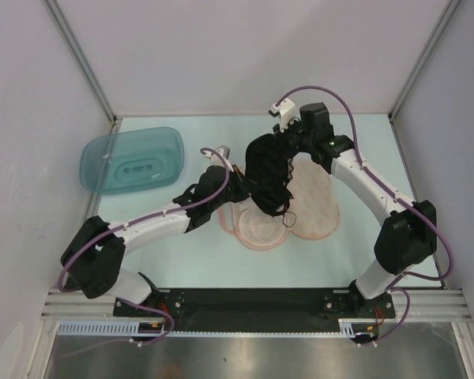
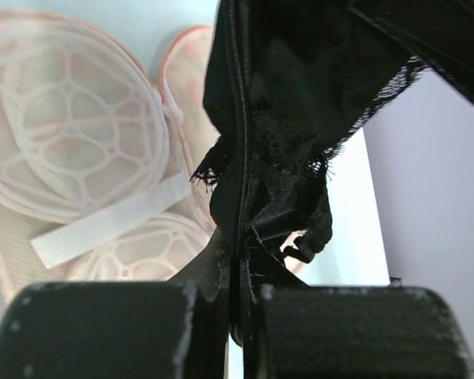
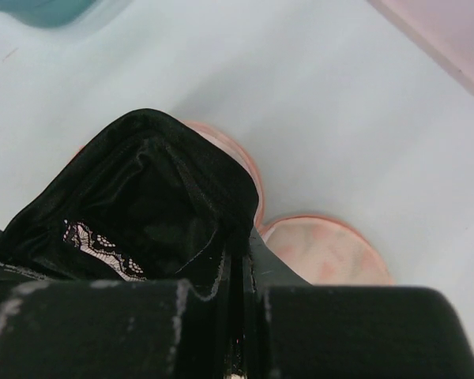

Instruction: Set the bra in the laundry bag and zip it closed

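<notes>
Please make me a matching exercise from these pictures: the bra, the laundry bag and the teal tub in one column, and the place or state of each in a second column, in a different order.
Column 1
1. bra
2. laundry bag
3. teal tub

Column 2
A. lies open on the table, mesh lining upward
B. sits at the far left, apart from the others
C. hangs in the air, pinched by the left gripper and the right gripper

Pairs: 1-C, 2-A, 3-B
</notes>
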Robot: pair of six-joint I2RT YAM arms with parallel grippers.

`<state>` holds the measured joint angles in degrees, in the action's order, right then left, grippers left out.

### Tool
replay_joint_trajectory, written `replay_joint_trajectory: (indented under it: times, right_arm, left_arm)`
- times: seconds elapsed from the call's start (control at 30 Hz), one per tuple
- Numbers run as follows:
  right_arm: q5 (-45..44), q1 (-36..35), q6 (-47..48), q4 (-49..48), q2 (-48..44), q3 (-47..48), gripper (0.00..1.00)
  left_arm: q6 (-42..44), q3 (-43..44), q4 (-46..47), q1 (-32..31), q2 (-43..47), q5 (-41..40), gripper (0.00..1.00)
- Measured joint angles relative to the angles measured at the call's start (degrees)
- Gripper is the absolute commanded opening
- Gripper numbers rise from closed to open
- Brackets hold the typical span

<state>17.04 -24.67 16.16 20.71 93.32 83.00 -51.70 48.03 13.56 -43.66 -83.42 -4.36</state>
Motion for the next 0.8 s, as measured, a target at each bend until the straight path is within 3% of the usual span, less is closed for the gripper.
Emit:
replay_joint_trajectory:
  times: [0.37, 0.8]
  right_arm:
    - [0.46, 0.17, 0.02, 0.0, 0.0, 1.68, 0.0]
    - [1.68, -0.24, 1.6, 3.61, 0.55, 1.22, 0.0]
  left_arm:
    - [2.84, 0.37, -2.36, 1.84, 0.33, 0.22, 0.0]
    - [2.67, -7.13, 0.52, 1.86, -1.84, 5.22, 0.0]
